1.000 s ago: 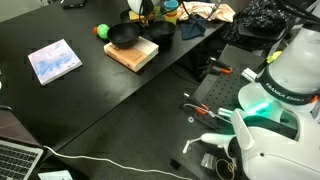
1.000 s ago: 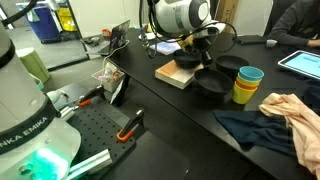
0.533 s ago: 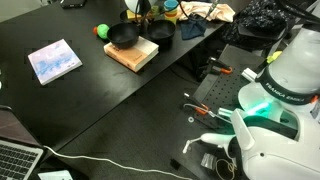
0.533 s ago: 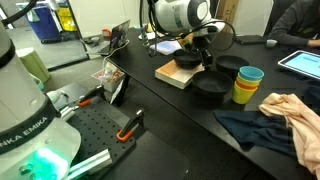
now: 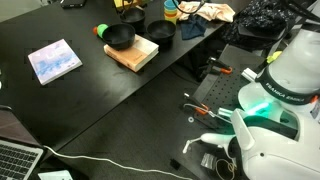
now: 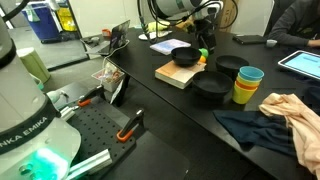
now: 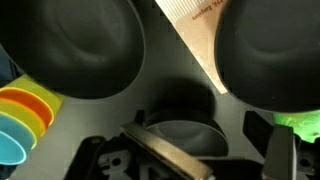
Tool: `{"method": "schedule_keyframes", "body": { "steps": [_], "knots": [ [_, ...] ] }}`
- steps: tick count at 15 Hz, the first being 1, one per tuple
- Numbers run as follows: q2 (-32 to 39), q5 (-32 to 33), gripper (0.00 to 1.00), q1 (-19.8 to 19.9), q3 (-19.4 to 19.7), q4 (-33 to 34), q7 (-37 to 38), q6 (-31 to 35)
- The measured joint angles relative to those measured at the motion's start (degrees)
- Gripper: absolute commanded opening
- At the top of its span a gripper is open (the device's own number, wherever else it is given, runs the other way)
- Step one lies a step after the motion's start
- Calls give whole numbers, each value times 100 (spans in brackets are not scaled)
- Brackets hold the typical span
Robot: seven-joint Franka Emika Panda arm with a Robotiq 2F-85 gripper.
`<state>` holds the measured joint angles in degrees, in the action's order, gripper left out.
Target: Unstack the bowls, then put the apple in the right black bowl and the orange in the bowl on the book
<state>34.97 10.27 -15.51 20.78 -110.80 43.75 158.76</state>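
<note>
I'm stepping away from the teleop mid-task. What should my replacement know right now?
Gripper: open, empty, hovering above the bowls.
Bowls: unstacked; one bowl on the book, the other two bowls on the table beside it.
Apple and orange: on the table by the book, in no bowl.
Done: unstacking. Left: apple into a table bowl, orange into the book bowl.

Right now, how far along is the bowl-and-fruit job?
Done: bowls unstacked, one black bowl on the tan book, the other two black bowls on the table. In hand: nothing; claw open above them. Left: green apple and orange lie beside the book, outside any bowl.
</note>
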Motion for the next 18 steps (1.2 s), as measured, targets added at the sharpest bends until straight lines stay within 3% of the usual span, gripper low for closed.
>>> {"method": "schedule_keyframes", "body": {
  "steps": [9, 15, 18],
  "knots": [
    [-6, 61, 100, 85, -503, 1100, -238, -1392],
    [317, 63, 100, 259, -845, 1780, -596, -1380],
    [773, -17, 100, 489, -1158, 2194, -1194, -1107]
  ]
}}
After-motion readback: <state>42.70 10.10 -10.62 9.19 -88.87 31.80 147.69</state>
